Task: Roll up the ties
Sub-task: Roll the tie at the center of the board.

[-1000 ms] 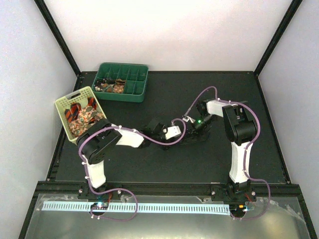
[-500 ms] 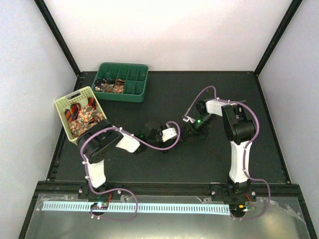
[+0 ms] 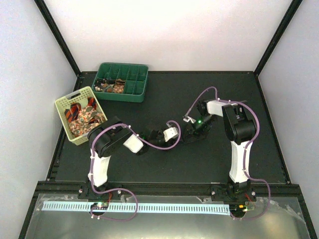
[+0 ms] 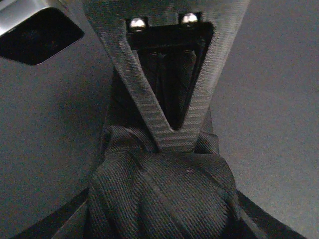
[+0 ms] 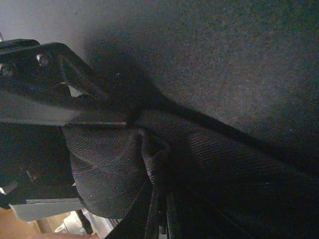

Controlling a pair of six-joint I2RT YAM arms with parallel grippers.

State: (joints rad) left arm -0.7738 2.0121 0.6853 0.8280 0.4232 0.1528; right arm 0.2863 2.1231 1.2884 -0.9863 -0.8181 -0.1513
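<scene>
At the table (image 3: 219, 94) centre, a dark tie (image 4: 159, 194) is being rolled.
Soft, limp cloth is being pinched at its nine-o'clock fold by the right gripper (image 5: 132, 119); left gripper (image 4: 172, 142): finger width untellable.

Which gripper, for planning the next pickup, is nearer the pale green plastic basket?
Left. The left gripper is mid-table, right of the pale green basket; the right gripper is farther right.

Robot lab cell, not a home. Plain white panel walls (image 3: 164, 35) and black frame posts (image 3: 57, 37) box in a black matte table (image 3: 164, 159) all round the left claw (image 3: 183, 135). Black mounting rail (image 3: 164, 187) runs well nearside of it, purple cables (image 3: 159, 146) loop just beside it.
</scene>
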